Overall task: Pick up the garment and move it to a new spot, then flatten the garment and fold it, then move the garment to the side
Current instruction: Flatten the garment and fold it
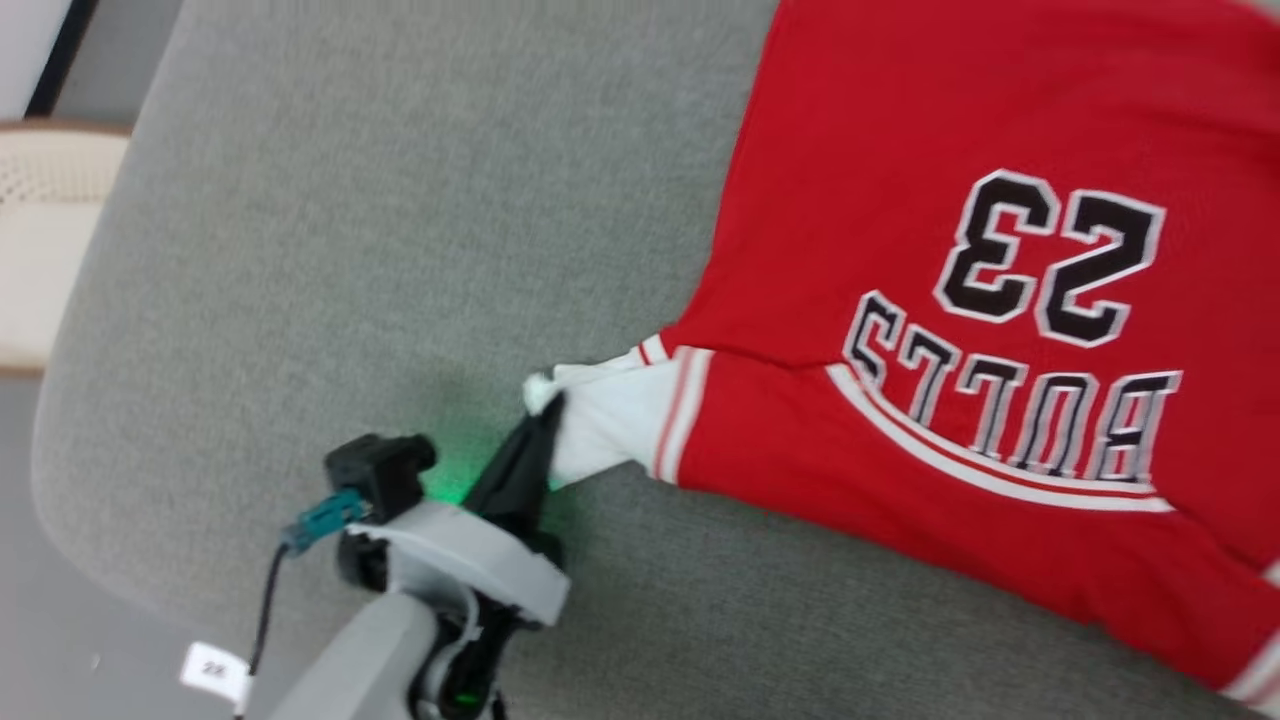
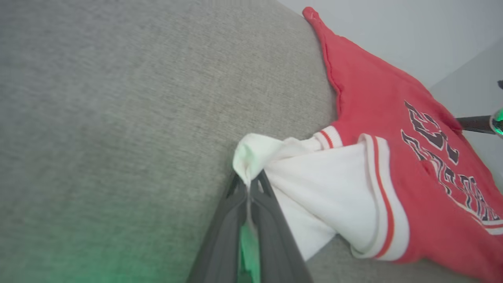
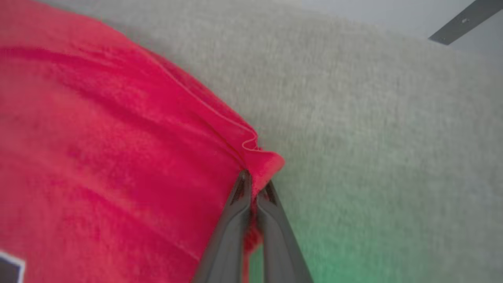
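The red jersey-style garment [image 1: 850, 200] lies spread on a grey fabric-covered worktop [image 1: 400, 250]. It takes up the right side of the head view, with its black, white-edged "23" and the lettering below it facing up and reading upside down from there. One white short sleeve [image 1: 610, 415] with red-and-white striped trim reaches out to the left of the body, toward the robot's left arm.

The left end effector [image 1: 543, 415] is clenched on the bunched tip of that sleeve. In the left wrist view its two dark fingers [image 2: 271, 220] meet on the white cloth [image 2: 326, 184], which is pulled into a small peak above the worktop [image 2: 118, 118], while the red body [image 2: 373, 118] stretches away to the right.

The right end effector [image 3: 255, 179] is closed on a folded corner of the garment's red edge [image 3: 118, 137], just above the grey cover [image 3: 373, 118]. A green glow falls on the fabric near both grips.

At the far left of the head view stands a blurred cream object [image 1: 50, 230], possibly a woven chair.
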Tool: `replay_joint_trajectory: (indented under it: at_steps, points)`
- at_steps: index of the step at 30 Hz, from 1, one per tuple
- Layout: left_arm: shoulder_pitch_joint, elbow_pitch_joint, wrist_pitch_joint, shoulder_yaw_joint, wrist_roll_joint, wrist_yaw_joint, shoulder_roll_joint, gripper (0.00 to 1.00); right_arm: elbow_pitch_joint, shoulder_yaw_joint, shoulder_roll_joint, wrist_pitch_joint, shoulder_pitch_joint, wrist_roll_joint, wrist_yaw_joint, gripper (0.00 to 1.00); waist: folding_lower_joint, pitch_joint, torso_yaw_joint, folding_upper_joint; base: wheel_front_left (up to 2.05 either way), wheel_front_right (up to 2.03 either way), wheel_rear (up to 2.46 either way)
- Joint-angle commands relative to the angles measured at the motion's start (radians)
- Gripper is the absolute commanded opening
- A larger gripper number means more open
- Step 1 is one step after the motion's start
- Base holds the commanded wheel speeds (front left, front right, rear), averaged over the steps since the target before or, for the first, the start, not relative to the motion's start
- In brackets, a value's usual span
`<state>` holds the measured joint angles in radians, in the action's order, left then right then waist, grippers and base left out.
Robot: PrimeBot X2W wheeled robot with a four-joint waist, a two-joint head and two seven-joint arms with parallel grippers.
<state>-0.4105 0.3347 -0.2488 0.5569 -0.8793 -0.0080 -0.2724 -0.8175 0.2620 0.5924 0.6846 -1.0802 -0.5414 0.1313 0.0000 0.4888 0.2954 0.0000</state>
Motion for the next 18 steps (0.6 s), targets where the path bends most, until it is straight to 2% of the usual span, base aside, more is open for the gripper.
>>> replay_joint_trajectory:
  at_steps: [1,7,11,15,18]
  points:
    - [0.027,0.025,0.002,-0.011,-0.002,0.020,-0.021,0.00,-0.014,0.038,0.012,0.029,0.115,-0.021,-0.001,0.00,0.0000,-0.097,-0.079,0.0000,0.00,0.00,0.00]
    - [0.053,0.011,-0.002,-0.040,-0.009,0.028,-0.056,0.00,0.269,0.116,0.147,0.060,0.394,-0.189,-0.001,0.00,0.0000,-0.171,-0.168,0.0000,0.00,0.00,0.00]
    - [0.069,-0.003,0.007,-0.044,-0.010,0.038,-0.074,0.00,0.437,0.094,0.218,0.085,0.596,-0.261,-0.001,0.00,0.0000,-0.196,-0.213,0.0000,0.00,0.00,0.00]
    - [0.083,-0.022,0.017,-0.042,-0.008,0.053,-0.088,0.00,0.594,0.039,0.236,0.116,0.799,-0.302,-0.001,0.00,0.0000,-0.209,-0.253,0.0000,0.00,0.00,0.00]
    - [0.089,-0.035,0.027,-0.037,-0.002,0.061,-0.095,0.00,0.707,-0.007,0.220,0.147,0.942,-0.314,-0.001,0.00,0.0000,-0.211,-0.274,0.0000,0.00,0.00,0.00]
